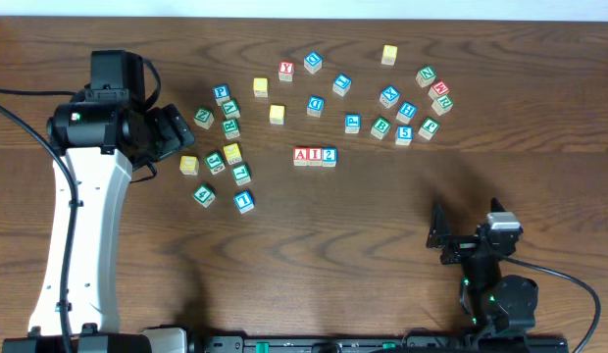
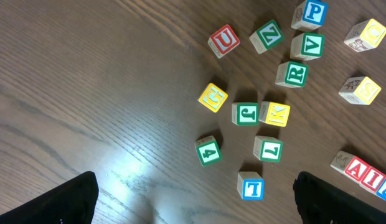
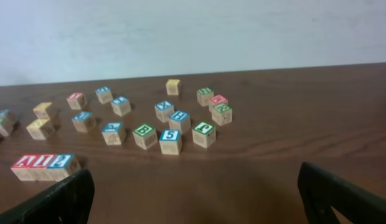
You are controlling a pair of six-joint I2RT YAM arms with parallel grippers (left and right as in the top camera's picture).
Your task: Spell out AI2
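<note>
From overhead I see the A cube (image 1: 301,155), I cube (image 1: 315,155) and 2 cube (image 1: 329,155) touching in a row mid-table (image 1: 284,255), reading AI2. The left gripper (image 1: 177,132) is off to their left among scattered blocks (image 1: 232,153), and the right gripper (image 1: 439,237) is near the front edge. On the left wrist view the jaws are spread wide and empty, with the row at the lower right edge. On the right wrist view the jaws are likewise spread and empty, and the row lies at lower left.

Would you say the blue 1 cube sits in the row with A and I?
No, the row reads A cube, I cube, 2 cube; the blue 1 cube lies apart.
</note>
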